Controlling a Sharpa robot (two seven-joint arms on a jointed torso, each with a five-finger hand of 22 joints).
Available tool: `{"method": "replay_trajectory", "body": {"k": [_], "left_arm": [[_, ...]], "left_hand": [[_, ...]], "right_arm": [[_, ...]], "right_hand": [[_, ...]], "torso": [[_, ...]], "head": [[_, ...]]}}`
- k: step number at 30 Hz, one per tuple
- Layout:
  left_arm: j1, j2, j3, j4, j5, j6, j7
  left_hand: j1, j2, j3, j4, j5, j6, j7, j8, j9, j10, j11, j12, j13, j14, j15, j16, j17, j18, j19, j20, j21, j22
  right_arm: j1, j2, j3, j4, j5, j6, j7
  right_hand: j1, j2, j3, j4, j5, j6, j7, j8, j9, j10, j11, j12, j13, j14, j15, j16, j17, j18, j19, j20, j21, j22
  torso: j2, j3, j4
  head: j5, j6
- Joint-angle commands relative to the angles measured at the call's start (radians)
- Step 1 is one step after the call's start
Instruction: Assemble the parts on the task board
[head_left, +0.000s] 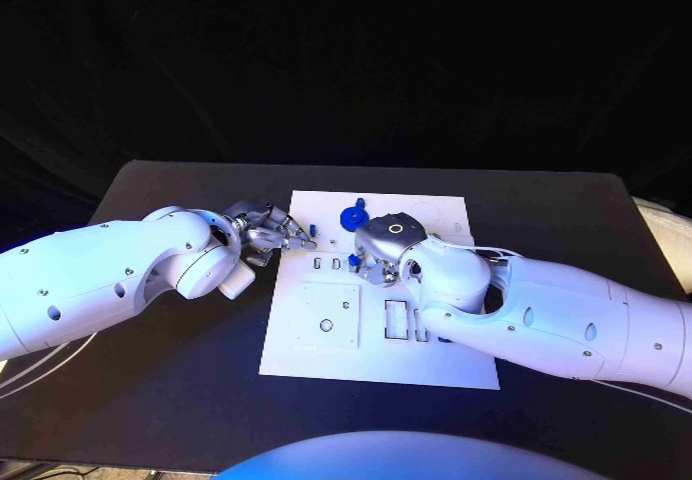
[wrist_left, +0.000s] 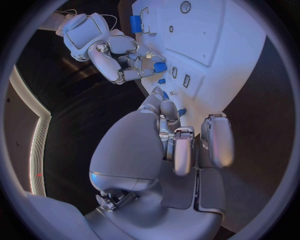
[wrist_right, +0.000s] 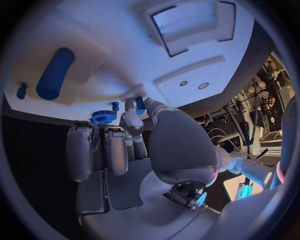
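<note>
Your right hand (head_left: 378, 250) pinches a small blue part (wrist_right: 140, 105) over the task board (head_left: 433, 350), beside the blue gear (head_left: 352, 214). Your left hand (head_left: 274, 235) (empty) sits near: crowding risks a collision or a dropped, misaligned part.

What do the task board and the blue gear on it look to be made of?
Task board: looks like matte white rigid plastic, judging by its even, dull surface and crisp-edged recessed pockets; painted metal cannot be ruled out.
Blue gear: looks like moulded or printed plastic, uniformly coloured with fine teeth around the rim and no metallic shine.
</note>
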Motion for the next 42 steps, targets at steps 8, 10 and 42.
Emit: {"method": "replay_trajectory", "body": {"k": [8, 10, 42], "left_arm": [[0.000, 0.001, 0.001, 0.002, 0.001, 0.008, 0.002], [0.000, 0.001, 0.001, 0.002, 0.001, 0.008, 0.002], [0.000, 0.005, 0.001, -0.001, 0.001, 0.011, 0.001]], "left_hand": [[0.009, 0.003, 0.003, -0.004, 0.002, 0.007, 0.003, -0.002, -0.001, -0.005, -0.003, -0.002, 0.000, 0.105, -0.006, 0.003, 0.263, -0.007, 0.010, -0.006, -0.004, 0.019], [0.009, 0.003, 0.003, -0.004, 0.002, 0.007, 0.003, -0.002, -0.001, -0.005, -0.003, -0.002, 0.000, 0.105, -0.006, 0.003, 0.263, -0.007, 0.010, -0.006, -0.004, 0.019], [0.010, 0.004, 0.004, -0.005, 0.002, 0.007, 0.003, -0.002, -0.003, -0.005, -0.003, -0.002, 0.001, 0.105, -0.006, 0.003, 0.263, -0.007, 0.010, -0.006, -0.004, 0.018]], "right_arm": [[-0.001, -0.005, 0.000, 0.013, 0.001, 0.009, -0.009], [-0.002, -0.007, 0.000, 0.018, 0.004, 0.012, -0.009], [-0.003, -0.016, 0.001, 0.027, 0.011, 0.019, -0.015]], "right_hand": [[0.001, -0.018, 0.000, -0.001, -0.012, 0.009, -0.002, 0.005, 0.002, 0.012, 0.003, 0.012, 0.007, 0.089, -0.003, -0.002, 0.200, -0.004, 0.005, 0.000, -0.004, 0.002], [-0.001, -0.023, -0.001, 0.000, -0.012, 0.010, -0.002, 0.006, 0.002, 0.013, 0.003, 0.013, 0.008, 0.089, -0.003, -0.002, 0.200, -0.004, 0.005, 0.000, -0.004, 0.003], [-0.009, -0.031, -0.005, 0.005, -0.014, 0.013, -0.003, 0.007, 0.003, 0.014, 0.002, 0.014, 0.009, 0.089, -0.003, -0.004, 0.198, -0.003, 0.005, 0.000, -0.004, 0.002]], "torso": [[0.000, -0.0005, -0.0001], [0.000, -0.0005, -0.0001], [0.000, -0.0002, -0.0003]], "head": [[0.001, 0.000], [0.001, 0.000], [0.000, 0.002]]}}
